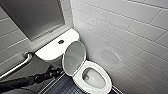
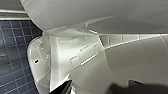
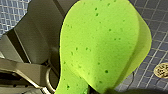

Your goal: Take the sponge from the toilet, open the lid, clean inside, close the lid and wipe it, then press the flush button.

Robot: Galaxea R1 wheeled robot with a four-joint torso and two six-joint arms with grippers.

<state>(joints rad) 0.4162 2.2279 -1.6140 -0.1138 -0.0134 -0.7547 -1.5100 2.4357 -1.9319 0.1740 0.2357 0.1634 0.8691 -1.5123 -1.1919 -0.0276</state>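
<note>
The white toilet (image 1: 97,86) stands in a tiled corner with its lid (image 1: 73,57) raised and leaning back toward the tank (image 1: 56,46). The ring seat is down and the bowl's inside shows. My left gripper (image 1: 58,71) is by the lid's lower left edge, and in the left wrist view this gripper (image 2: 100,88) is open, its dark fingertips (image 2: 66,87) close to the toilet's white body (image 2: 75,57). The bright green sponge (image 3: 102,45) is large in the right wrist view, above the floor, with my right gripper (image 3: 105,90) shut on its lower end.
An oval flush button (image 1: 61,41) sits on top of the tank. A metal grab bar (image 1: 17,66) runs along the left wall. White tiled walls close in behind and to the right. The floor is dark blue tile (image 2: 12,50) with a round drain (image 3: 162,70).
</note>
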